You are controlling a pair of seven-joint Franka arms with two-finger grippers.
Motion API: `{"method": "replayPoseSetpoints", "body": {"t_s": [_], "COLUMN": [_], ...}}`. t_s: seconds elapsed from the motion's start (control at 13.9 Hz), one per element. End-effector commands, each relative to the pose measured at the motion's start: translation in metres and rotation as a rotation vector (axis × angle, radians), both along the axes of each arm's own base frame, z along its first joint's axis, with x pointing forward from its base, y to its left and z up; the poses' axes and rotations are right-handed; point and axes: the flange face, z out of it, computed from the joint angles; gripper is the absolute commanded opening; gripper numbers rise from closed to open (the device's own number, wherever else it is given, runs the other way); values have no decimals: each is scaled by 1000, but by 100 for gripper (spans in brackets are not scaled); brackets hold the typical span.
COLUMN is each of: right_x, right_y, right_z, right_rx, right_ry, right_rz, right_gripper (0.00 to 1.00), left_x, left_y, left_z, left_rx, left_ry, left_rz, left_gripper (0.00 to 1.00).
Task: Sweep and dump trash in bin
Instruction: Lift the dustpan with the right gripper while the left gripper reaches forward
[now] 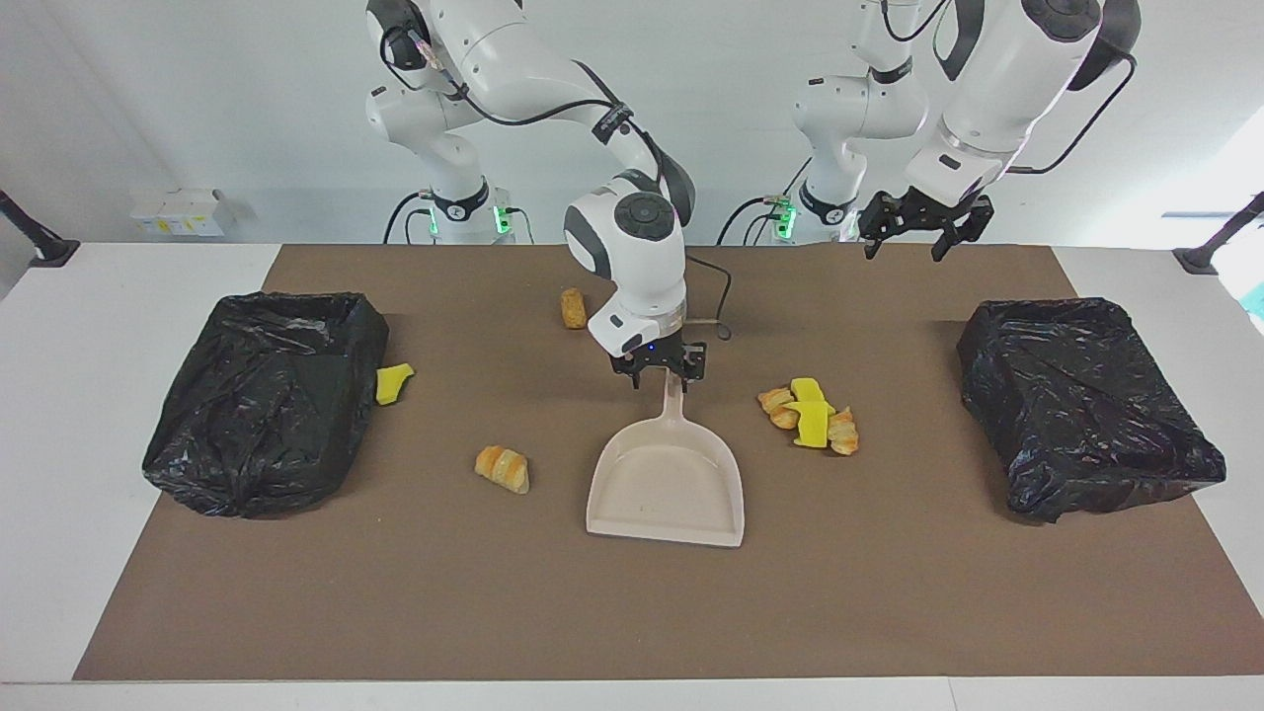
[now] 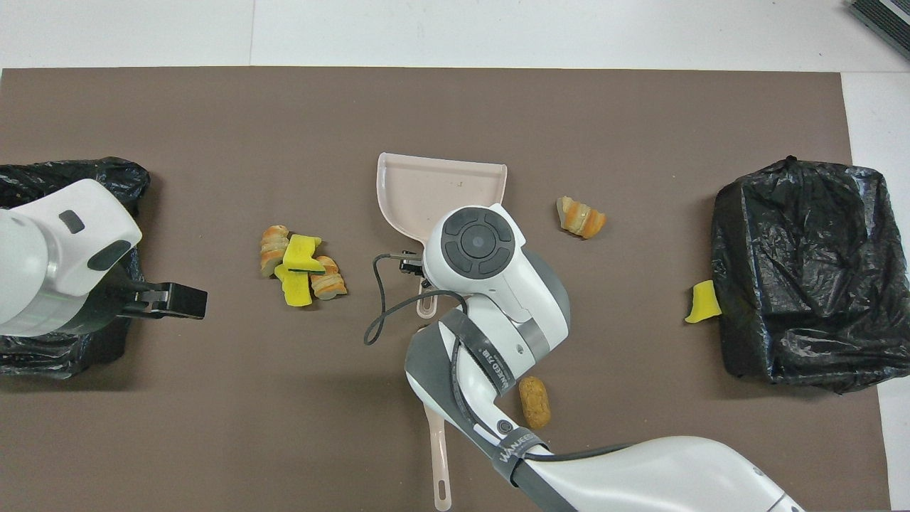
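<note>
The beige dustpan (image 1: pixel 667 489) (image 2: pixel 441 188) lies mid-mat, its handle pointing toward the robots. My right gripper (image 1: pixel 661 378) is down at that handle, open, with a finger on each side of it. The trash is scattered. A pile of croissant pieces and yellow wedges (image 1: pixel 810 415) (image 2: pixel 302 270) sits beside the pan toward the left arm's end. A single croissant (image 1: pixel 502 468) (image 2: pixel 581 217) lies toward the right arm's end. A yellow wedge (image 1: pixel 393 383) (image 2: pixel 702 301) rests against a bin. A brown roll (image 1: pixel 573 307) (image 2: pixel 534 402) lies near the robots. My left gripper (image 1: pixel 908 242) hangs open, raised.
Two black-bagged bins stand at the mat's ends, one (image 1: pixel 267 395) (image 2: pixel 803 270) at the right arm's end and one (image 1: pixel 1086 405) (image 2: pixel 106 178) at the left arm's. The brush handle (image 2: pixel 441 462) shows nearer the robots than the dustpan, mostly hidden under the right arm.
</note>
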Motion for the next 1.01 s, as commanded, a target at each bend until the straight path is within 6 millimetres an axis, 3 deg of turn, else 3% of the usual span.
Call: {"method": "replayPoseSetpoints", "body": {"t_s": [0.0, 0.14, 0.43, 0.5, 0.65, 0.93], "right_x": [-8, -8, 0, 0, -4, -5], "right_y": [-5, -5, -3, -3, -5, -5], "right_z": [-11, -13, 3, 2, -9, -9], "right_rx": [-24, -37, -74, -69, -78, -77], "right_ry": [1, -3, -50, -53, -41, -38], "right_rz": [-16, -5, 36, 39, 54, 62], "right_gripper": [78, 78, 78, 76, 54, 50], "left_x": [-17, -24, -27, -27, -27, -28], "left_y": [-2, -3, -3, -3, -3, -6], "left_z": [-6, -11, -12, -12, -12, -15], "left_rx": [-12, -10, -9, -9, -9, -7], "left_ry": [-6, 3, 5, 5, 5, 11], "left_rz": [-7, -14, -14, -14, -12, -20], "left_gripper": [100, 100, 100, 100, 100, 100]}}
